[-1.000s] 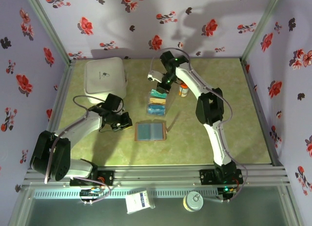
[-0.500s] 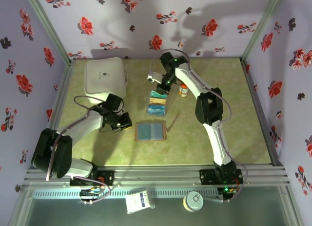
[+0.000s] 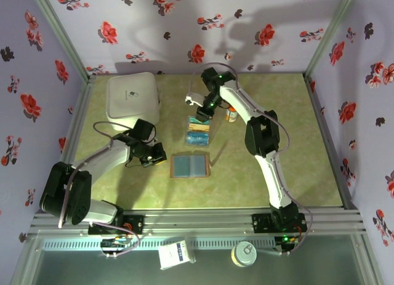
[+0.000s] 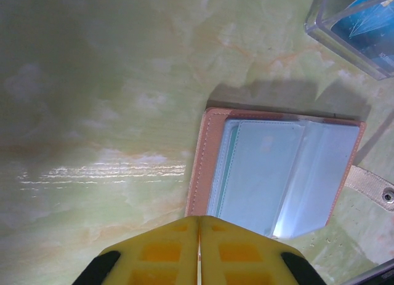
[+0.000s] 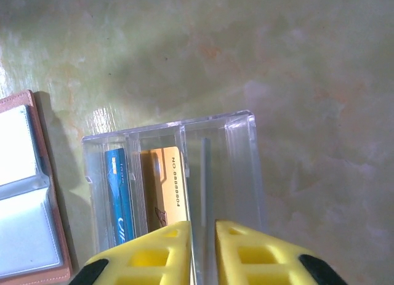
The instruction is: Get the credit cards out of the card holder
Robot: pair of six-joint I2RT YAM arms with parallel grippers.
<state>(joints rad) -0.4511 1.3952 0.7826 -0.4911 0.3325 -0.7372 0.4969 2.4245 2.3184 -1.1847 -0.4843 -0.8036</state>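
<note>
The card holder (image 3: 190, 165) lies open and flat, brown outside with blue-grey inner panels (image 4: 277, 174); its brown edge is at the left of the right wrist view (image 5: 46, 192). My left gripper (image 3: 161, 156) is shut and empty, its tips (image 4: 198, 218) just short of the holder's left edge. My right gripper (image 3: 202, 114) hovers over the clear tray (image 5: 243, 122), its jaws slightly open (image 5: 203, 222) either side of a thin card (image 5: 206, 174) standing edge-on in a slot. A blue card (image 5: 120, 192) and an orange card (image 5: 165, 186) stand in neighbouring slots.
A large white box (image 3: 133, 97) sits at the back left. A small orange bottle (image 3: 231, 114) stands just right of the tray. The holder's strap with a snap (image 4: 375, 186) sticks out on its right side. Flowered walls close in the table.
My right gripper's jaws have parted a little, letting go of the thin card in the tray slot. The left arm and the card holder have not moved.
</note>
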